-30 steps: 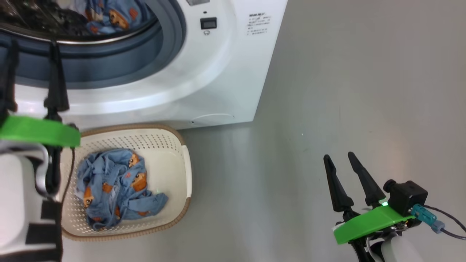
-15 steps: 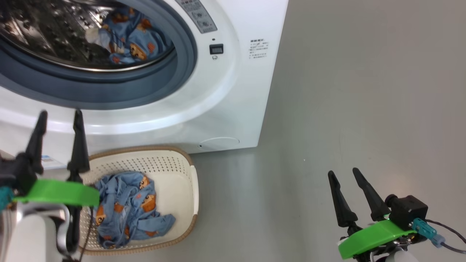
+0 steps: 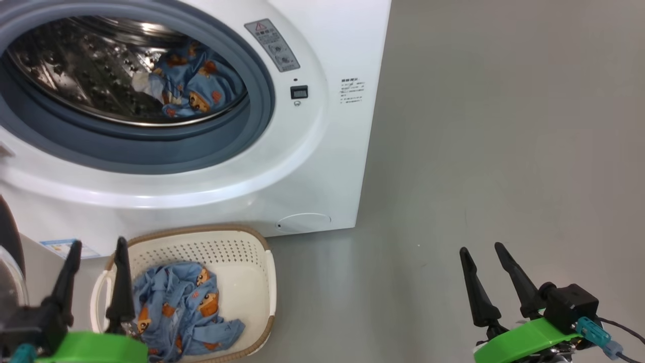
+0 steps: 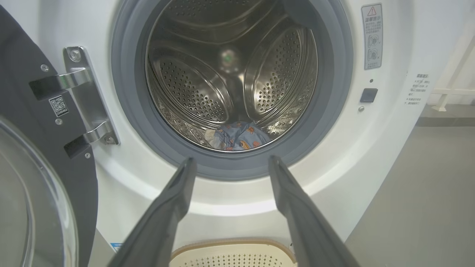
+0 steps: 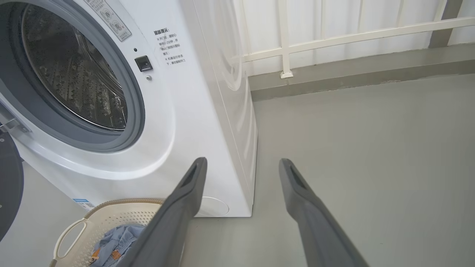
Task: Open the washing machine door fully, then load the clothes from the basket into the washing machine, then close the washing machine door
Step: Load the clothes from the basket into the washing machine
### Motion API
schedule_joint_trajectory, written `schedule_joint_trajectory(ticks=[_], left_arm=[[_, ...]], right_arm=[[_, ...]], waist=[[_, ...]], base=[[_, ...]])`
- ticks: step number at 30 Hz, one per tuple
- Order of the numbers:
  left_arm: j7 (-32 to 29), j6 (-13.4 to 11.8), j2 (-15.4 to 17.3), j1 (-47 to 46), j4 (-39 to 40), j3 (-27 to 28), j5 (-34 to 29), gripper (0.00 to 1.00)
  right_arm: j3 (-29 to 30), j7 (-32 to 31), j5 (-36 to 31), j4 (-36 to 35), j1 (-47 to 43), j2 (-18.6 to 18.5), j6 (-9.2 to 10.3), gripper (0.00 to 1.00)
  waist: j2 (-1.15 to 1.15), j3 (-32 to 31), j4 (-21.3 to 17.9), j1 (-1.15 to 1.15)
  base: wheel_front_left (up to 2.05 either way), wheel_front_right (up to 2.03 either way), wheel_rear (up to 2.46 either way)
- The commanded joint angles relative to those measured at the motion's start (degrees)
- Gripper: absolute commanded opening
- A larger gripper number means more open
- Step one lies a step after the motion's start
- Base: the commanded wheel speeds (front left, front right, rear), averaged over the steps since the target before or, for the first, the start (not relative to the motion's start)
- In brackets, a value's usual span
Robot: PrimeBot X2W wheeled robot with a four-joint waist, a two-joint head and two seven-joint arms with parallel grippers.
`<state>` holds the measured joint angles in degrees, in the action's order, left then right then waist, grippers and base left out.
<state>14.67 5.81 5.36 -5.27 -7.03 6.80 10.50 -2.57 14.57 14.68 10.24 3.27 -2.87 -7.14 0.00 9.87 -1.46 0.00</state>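
Now, left gripper (image 3: 98, 246): spread, empty, pulled back out of the drum (image 4: 230, 74).
Right gripper (image 3: 481, 249): spread, empty, idle.
Clothes: one piece (image 3: 194, 88) beyond left fingertips, in drum; rest (image 3: 186, 307) just right of them, in basket (image 3: 201, 233).
Washing machine door (image 4: 15, 122): open, left of left fingers.
Meaning: likely one load delivered; second pick next.

white boxy front-loading washing machine (image 3: 322, 166): 1 | round black-rimmed glass door (image 4: 18, 55): 1 | cream perforated plastic basket (image 3: 252, 262): 1 | heaps of light blue bear-print clothes: 2, machine heap (image 3: 196, 91), basket heap (image 3: 181, 307) | dark two-fingered grippers: 2, left gripper (image 3: 98, 243), right gripper (image 3: 481, 248) | blue label sticker (image 3: 63, 248): 1
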Motion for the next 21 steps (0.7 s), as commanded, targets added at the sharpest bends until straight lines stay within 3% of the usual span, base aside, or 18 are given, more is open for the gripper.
schedule_joint_trajectory(ticks=[1,21], left_arm=[[0.3,-0.4,0.7,0.6,2.5,2.1,-0.6,1.0],[0.3,-2.9,-2.1,10.3,8.0,2.5,-0.7,1.0]], right_arm=[[-1.0,0.4,-0.3,-1.8,-0.5,0.0,-0.35,1.0],[0.4,0.4,-3.4,-7.4,-2.8,0.0,-0.35,1.0]], waist=[[0.0,-0.7,-0.3,0.0],[0.0,-2.2,-0.6,0.0]], base=[[0.0,0.0,0.0],[0.0,0.0,0.0]])
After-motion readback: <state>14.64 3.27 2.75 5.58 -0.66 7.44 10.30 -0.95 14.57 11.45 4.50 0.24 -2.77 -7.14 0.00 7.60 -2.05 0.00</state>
